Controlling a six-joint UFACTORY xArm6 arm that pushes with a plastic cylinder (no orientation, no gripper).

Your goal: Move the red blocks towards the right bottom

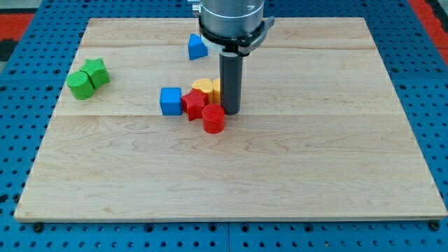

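My tip (231, 112) is holding nothing, resting just right of the red cylinder (213, 119). The red star-shaped block (193, 104) is sitting left of it, touching the blue cube (170, 101). The rod is partly hiding the yellow blocks (205, 87).

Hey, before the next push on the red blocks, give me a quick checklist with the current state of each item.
1. My tip visible: ok, just right of the red cylinder.
2. Tip on the upper-left side, to push right and down: not ok.
3. Red blocks together: ok, red star touches the cylinder.
4. Path to the board's right bottom free: ok.
5. Neighbours apart from reds: not ok, blue cube and yellow blocks crowd the star.
6. Tip touching the cylinder: cannot tell.
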